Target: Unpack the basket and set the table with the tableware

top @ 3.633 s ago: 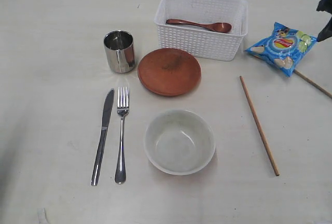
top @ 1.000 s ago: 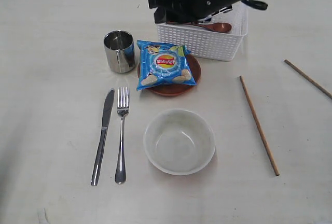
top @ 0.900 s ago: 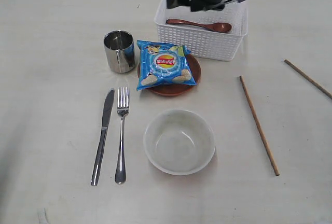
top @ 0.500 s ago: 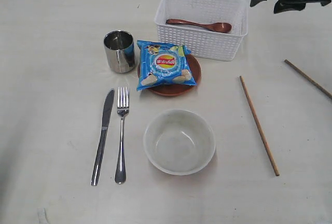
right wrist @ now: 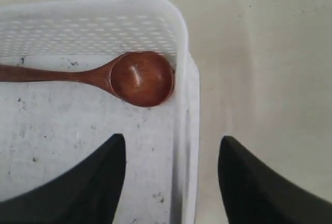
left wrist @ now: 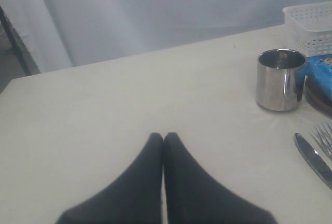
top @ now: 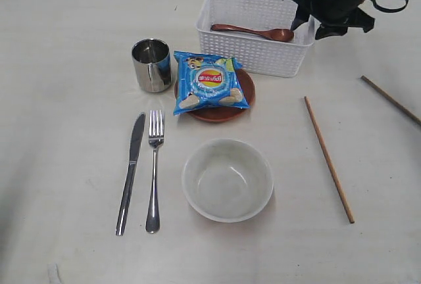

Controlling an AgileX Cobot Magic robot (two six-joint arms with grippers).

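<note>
The white basket [top: 250, 54] stands at the back of the table [top: 66, 34] with the brown wooden spoon [top: 253, 31] lying in it. My right gripper [top: 308, 29] hangs open over the basket's right end. In the right wrist view it [right wrist: 173, 138] straddles the basket's end wall [right wrist: 184, 105], one finger inside and one outside, and the spoon's bowl [right wrist: 140, 78] lies just ahead. Nothing is held. My left gripper [left wrist: 163, 136] is shut and empty above bare tabletop, well short of the steel cup [left wrist: 280, 80].
A blue chips bag [top: 209, 81] lies on the brown plate [top: 220, 112] next to the cup [top: 151, 65]. Knife [top: 130, 172] and fork [top: 154, 169] lie left of the white bowl [top: 227, 179]. Two chopsticks [top: 329, 159] [top: 390, 99] lie apart at the right.
The chips bag went from the right of the table onto the plate. My right arm then swung right across the basket and dropped to its right end.
</note>
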